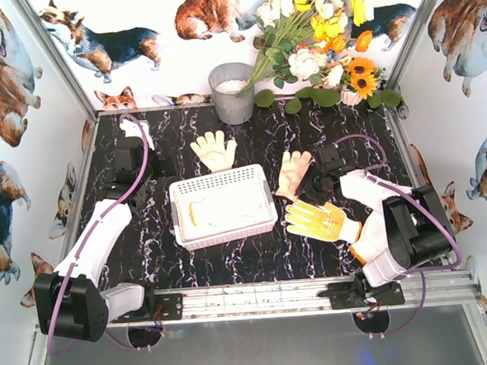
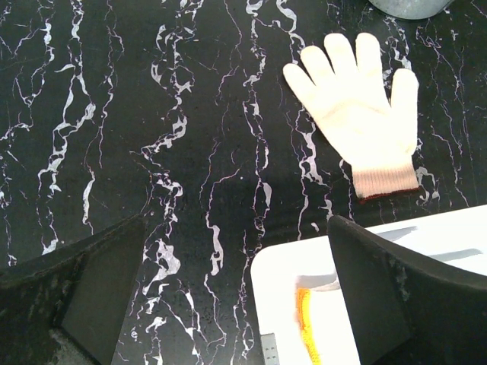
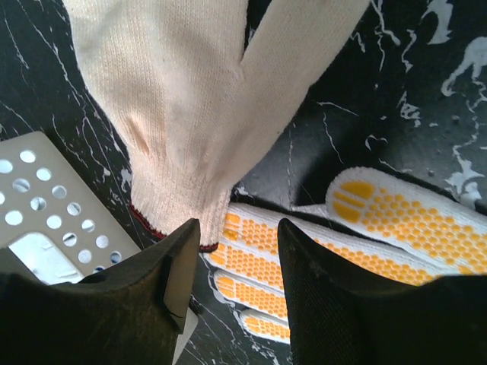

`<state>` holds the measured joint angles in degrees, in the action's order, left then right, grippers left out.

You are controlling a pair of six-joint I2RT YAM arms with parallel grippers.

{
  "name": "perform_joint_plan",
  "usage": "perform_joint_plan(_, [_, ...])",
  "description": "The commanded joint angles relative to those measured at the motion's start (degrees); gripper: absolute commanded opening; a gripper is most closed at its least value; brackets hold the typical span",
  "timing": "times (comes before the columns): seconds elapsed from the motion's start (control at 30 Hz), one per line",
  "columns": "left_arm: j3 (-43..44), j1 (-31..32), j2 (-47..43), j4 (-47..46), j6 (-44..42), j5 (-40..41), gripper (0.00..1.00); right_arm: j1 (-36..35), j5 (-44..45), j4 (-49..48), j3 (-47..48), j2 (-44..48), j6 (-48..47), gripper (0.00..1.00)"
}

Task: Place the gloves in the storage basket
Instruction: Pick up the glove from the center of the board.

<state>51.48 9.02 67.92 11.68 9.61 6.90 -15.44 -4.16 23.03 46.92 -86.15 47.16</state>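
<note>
Hanging low over the table, the right gripper sits at the cuff of a cream glove that lies flat just right of the basket. The cuff is the thick, free edge, so it seems the sensible place to pinch. Its jaws stand partly apart with the cuff's red-trimmed corner between them, clamped on nothing. Whether a finger touches the knit I cannot tell. The dotted glove lies just beside, its fingertips right at that cuff corner, so a low pinch could catch both.

The left gripper hovers spread wide and empty over bare table near the basket's far-left corner, probably parked out of the right arm's way. A second glove, also cream, lies flat behind the basket, near the bucket. Inside the basket shows pale cloth with a yellow-orange edge, likely gloves already stowed. Four lie outside.
</note>
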Motion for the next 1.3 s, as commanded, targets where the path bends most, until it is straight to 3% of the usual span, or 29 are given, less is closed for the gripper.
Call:
perform_joint_plan(0.0, [0.1,-0.8,-0.2,-1.5,0.2,0.2,1.00,0.3,0.1,-5.4,1.9,-1.9,2.4,0.47])
perform_joint_plan(0.3, [0.0,-0.8,-0.5,-1.4,0.0,0.8,1.00,1.1,1.0,-6.7,4.3,-7.8,3.1,0.45])
perform_joint_plan(0.6, [0.5,-0.8,-0.2,-1.0,-0.6,1.5,1.00,1.4,-1.7,-3.6,9.2,-8.3,0.2,0.01])
perform_joint_plan(0.73, [0.7,-0.8,-0.3,-0.7,-0.6,1.3,1.00,1.4,-1.4,2.0,11.5,-3.4,-4.0,0.00])
perform_joint_plan(0.9, [0.5,-0.8,-1.2,-0.8,-0.6,1.5,1.00,1.4,-2.7,13.1,12.6,5.4,-10.3,0.00])
perform_joint_plan(1.13, [0.1,-0.8,-2.5,-1.0,0.2,0.1,1.00,1.2,1.7,43.2,18.8,19.6,-18.5,0.00])
perform_joint_plan(1.27, [-0.1,-0.8,-3.2,-0.9,0.5,-0.6,1.00,0.7,2.9,54.7,21.2,25.6,-19.4,0.00])
